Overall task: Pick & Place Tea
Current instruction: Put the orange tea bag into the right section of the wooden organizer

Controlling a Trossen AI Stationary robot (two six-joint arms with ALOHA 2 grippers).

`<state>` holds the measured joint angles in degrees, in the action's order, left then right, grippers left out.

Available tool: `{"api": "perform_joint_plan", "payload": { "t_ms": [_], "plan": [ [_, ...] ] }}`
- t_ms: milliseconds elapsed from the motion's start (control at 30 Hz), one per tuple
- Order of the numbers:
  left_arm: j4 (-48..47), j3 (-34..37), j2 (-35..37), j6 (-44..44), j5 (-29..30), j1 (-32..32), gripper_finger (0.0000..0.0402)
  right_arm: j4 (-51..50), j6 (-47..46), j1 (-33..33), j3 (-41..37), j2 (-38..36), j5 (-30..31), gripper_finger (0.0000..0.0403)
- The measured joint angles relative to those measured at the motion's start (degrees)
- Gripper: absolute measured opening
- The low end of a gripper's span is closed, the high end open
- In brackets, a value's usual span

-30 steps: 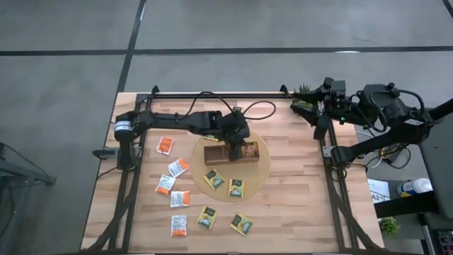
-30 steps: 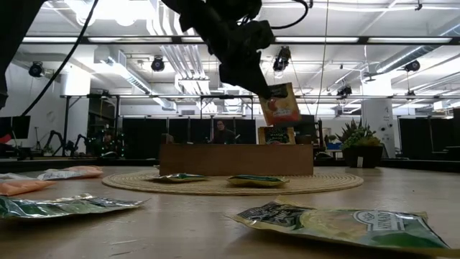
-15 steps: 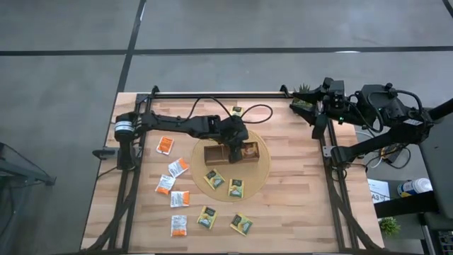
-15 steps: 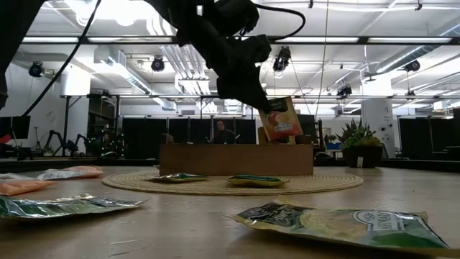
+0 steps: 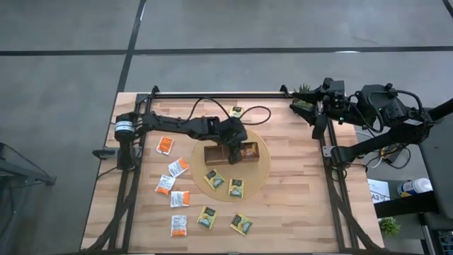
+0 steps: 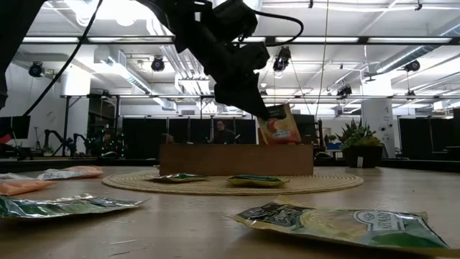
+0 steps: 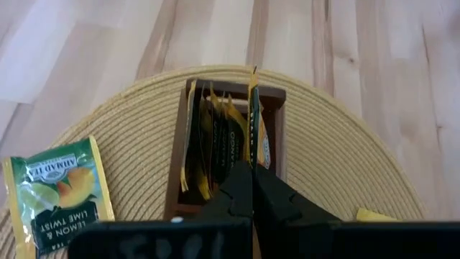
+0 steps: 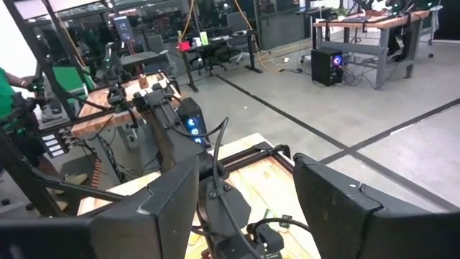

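Bottom edge of the sachet (image 6: 279,127) at tray (image 6: 215,159) rim

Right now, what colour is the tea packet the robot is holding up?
Orange-red, clearest in the low view: the tea sachet pinched in the left gripper above the wooden tray.

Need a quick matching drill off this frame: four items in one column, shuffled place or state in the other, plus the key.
Column 1
1. left gripper
2. right gripper
3. wooden tray
4. orange-and-white sachets

Column 2
A. lying flat on the bare table, on the left arm's side of the mat
B. sitting on the round woven mat
C. open, parked at the table's far right corner
D. shut on an orange sachet, held above the tray

Pairs: 1-D, 2-C, 3-B, 4-A
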<state>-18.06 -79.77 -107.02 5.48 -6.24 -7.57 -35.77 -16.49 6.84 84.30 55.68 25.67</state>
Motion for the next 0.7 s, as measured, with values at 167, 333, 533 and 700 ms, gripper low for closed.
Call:
{"api": "perform_joint_plan", "payload": {
  "t_ms": [167, 333, 533, 700],
  "plan": [
    [0.53, 0.11, 0.0, -0.01, 0.24, 0.02, 0.0, 0.02, 0.0, 0.01, 0.0, 0.01, -0.02, 0.0224],
    [0.69, 0.33, 0.0, -0.04, 0.39, 0.02, 0.0, 0.04, -0.02, 0.0, 0.0, 0.01, -0.02, 0.0224],
    [1.07, 0.33, 0.0, -0.7, 0.39, 0.02, 0.0, 0.04, -0.02, 0.01, 0.01, 0.0, -0.04, 0.0224],
    [0.98, 0.33, 0.0, -1.18, 0.39, 0.02, 0.0, 0.04, -0.02, 0.01, -0.01, 0.0, -0.09, 0.0224]
  ]
}}
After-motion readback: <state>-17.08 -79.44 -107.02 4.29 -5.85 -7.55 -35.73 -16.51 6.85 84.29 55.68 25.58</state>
